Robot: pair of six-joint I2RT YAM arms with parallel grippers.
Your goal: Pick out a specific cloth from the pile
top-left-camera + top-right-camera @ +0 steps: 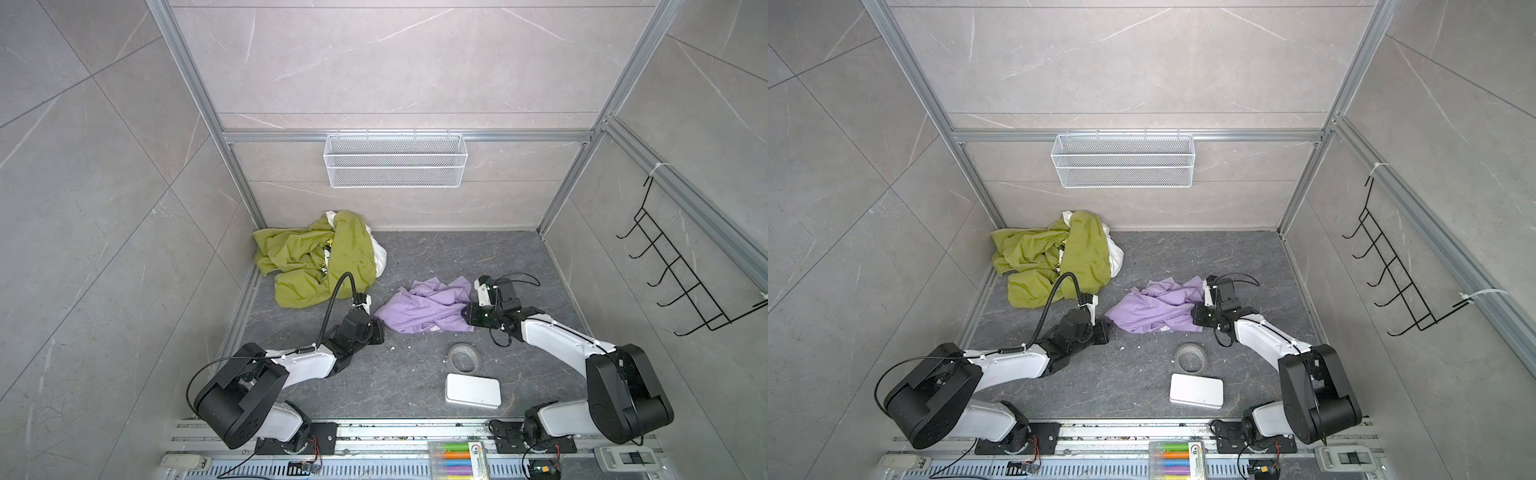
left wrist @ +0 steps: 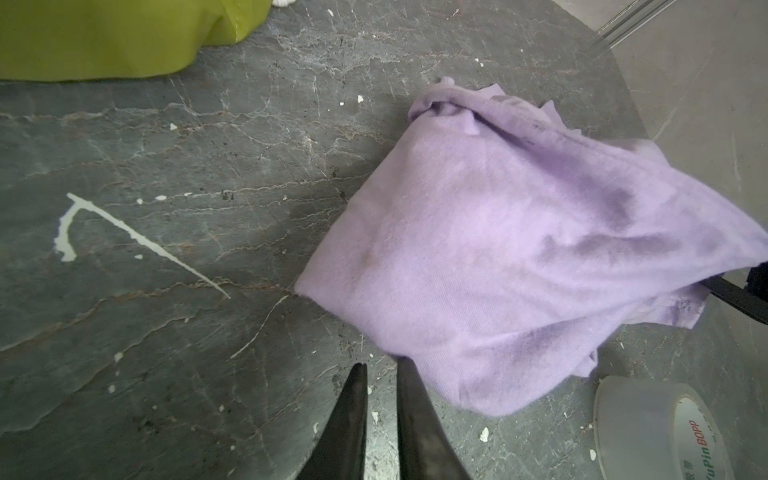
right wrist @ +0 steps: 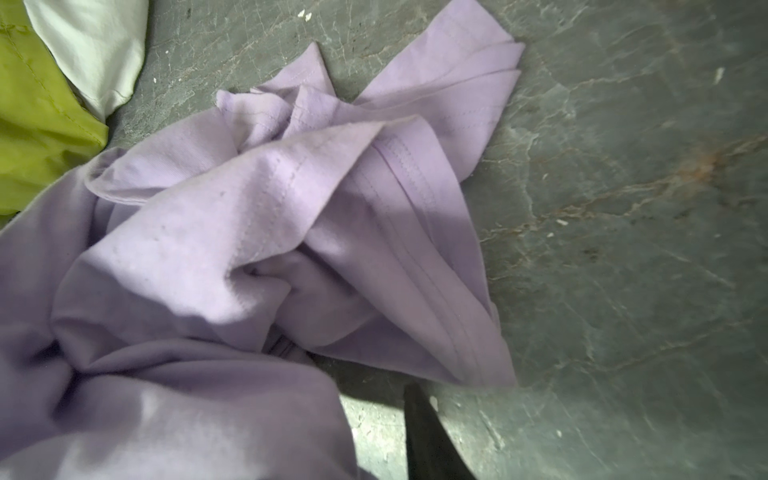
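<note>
The left gripper point(image 2: 382, 368) sits low over the floor point(image 2: 208, 137). Its two dark fingers are a narrow slit apart with nothing between them, and one tip is at the edge of the cloth point(image 2: 519, 257). The right gripper point(image 1: 468, 311) is at the cloth's opposite edge. Its wrist view shows only one finger point(image 3: 419, 436) and fabric covers the other, but the gripper is partly open.

In both top views the lavender cloth lies crumpled on the floor between the two grippers. It is apart from the pile point(image 1: 316, 257) of green and white fabric heaped in the back left corner. The floor is a dark grey veined slab strewn with white flecks point(image 2: 360, 99).

Nearer the arm bases lie a tape roll point(image 1: 463, 358) and a white box point(image 1: 473, 390), with markers point(image 1: 457, 457) on the front rail. Pale grey tiled walls point(image 1: 104, 208) in an aluminium frame point(image 1: 232, 183) enclose the floor. A white mesh basket point(image 1: 395, 160) hangs on the back wall and a black hook rack point(image 1: 681, 270) on the right.
</note>
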